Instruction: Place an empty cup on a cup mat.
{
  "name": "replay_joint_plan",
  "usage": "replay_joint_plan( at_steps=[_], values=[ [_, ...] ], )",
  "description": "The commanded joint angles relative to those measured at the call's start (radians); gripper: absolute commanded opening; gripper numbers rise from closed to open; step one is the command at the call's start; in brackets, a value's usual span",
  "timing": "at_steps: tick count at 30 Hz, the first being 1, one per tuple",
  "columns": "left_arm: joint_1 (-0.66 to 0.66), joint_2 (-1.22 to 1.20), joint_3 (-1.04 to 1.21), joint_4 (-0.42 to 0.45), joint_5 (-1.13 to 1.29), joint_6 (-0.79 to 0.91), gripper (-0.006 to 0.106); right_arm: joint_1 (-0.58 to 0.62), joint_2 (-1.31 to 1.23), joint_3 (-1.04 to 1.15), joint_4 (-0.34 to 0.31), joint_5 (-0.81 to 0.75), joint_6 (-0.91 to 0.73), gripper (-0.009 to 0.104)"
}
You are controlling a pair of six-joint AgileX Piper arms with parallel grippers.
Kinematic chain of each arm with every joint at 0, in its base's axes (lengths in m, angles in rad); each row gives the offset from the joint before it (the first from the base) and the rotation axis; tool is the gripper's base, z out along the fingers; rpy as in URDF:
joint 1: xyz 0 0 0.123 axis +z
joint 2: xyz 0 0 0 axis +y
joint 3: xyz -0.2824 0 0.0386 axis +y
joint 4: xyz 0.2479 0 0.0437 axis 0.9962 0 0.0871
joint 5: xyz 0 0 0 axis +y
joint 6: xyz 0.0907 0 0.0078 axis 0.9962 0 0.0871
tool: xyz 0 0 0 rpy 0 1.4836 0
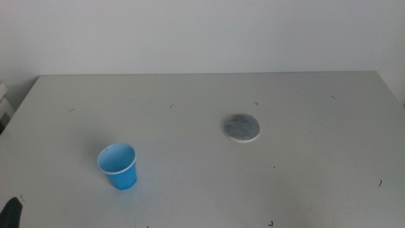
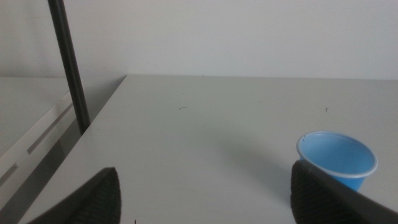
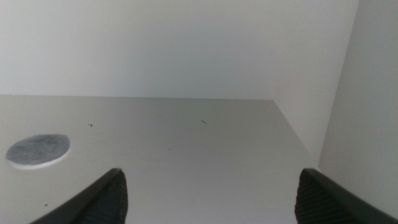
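Note:
The bright blue cup (image 1: 118, 166) stands upright and empty on the table's front left. It also shows in the left wrist view (image 2: 336, 160), partly behind one jaw. The speckled grey cup mat (image 1: 241, 127) lies flat near the table's middle, well to the right of the cup, and shows in the right wrist view (image 3: 38, 150). My left gripper (image 2: 205, 199) is open and empty, low at the front left corner, short of the cup; only a dark tip of it (image 1: 11, 211) shows in the middle view. My right gripper (image 3: 211, 199) is open and empty, out of the middle view.
The grey table (image 1: 202, 190) has small dark specks. A white wall stands behind it. A dark vertical pole (image 2: 68, 62) stands off the table's left edge. The table's right edge (image 3: 298, 143) meets a white wall.

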Motion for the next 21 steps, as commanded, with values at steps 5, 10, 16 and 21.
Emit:
replay_joint_plan(
  at_steps=[5, 10, 16, 21],
  values=[
    [0.001, 0.015, -0.123, -0.013, 0.042, -0.026, 0.105, 0.001, -0.027, -0.008, -0.014, -0.075, -0.005, 0.094],
    [0.001, 0.121, -0.307, -0.026, 0.180, -0.044, 0.105, 0.001, -0.027, -0.008, -0.014, -0.075, -0.005, 0.094],
    [0.001, 0.267, -0.531, -0.036, 0.342, -0.044, 0.105, 0.001, -0.027, -0.008, -0.014, -0.075, -0.005, 0.094],
    [0.001, 0.406, -0.734, -0.039, 0.482, -0.043, 0.105, 0.001, -0.027, -0.008, -0.014, -0.075, -0.005, 0.094]
  ],
)
